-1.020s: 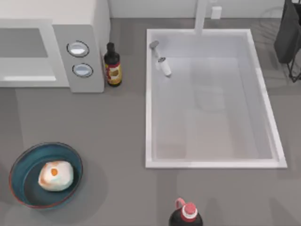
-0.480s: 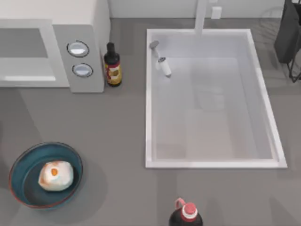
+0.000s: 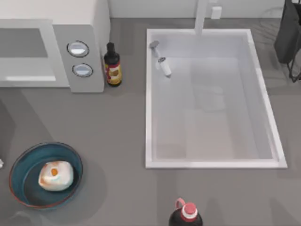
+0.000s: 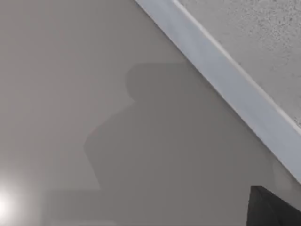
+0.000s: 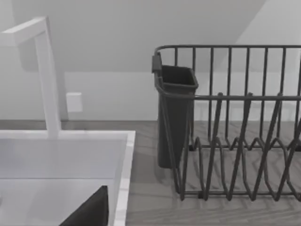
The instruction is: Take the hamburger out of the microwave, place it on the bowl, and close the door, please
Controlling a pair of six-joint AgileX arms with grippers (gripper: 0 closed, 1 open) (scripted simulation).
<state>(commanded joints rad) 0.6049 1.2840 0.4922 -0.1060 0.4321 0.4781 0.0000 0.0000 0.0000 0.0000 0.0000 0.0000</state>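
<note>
From above, I see the hamburger (image 3: 55,175) lying inside the bowl (image 3: 26,162), a little toward the bowl's right half, its orange spot facing up. The bowl rests on the grey worktop (image 3: 117,141) near the front left corner. The microwave (image 3: 80,28) stands at the back left, its two round knobs (image 3: 78,48) stacked one behind the other on the control panel. The door (image 3: 26,52) is swung open from the front of the microwave, almost wholly out of view past the left edge.

Just to the right of the microwave stands a dark bottle (image 3: 112,66) with a yellow and red label. The sink (image 3: 211,99) takes up the right half of the worktop, with a white tap (image 3: 201,16) at its back rim and a small pale cylinder (image 3: 164,67) lying in the basin near its back left corner. A second dark bottle with a red cap (image 3: 188,214) stands at the front edge, in front of the sink. A dark dish rack (image 5: 235,141) with a cutlery holder (image 5: 175,113) sits at the back right, beside the sink.

The left wrist view gives a plain grey surface crossed by a pale band. For my left tool and my right tool I cannot tell whether either is released or clenched.
</note>
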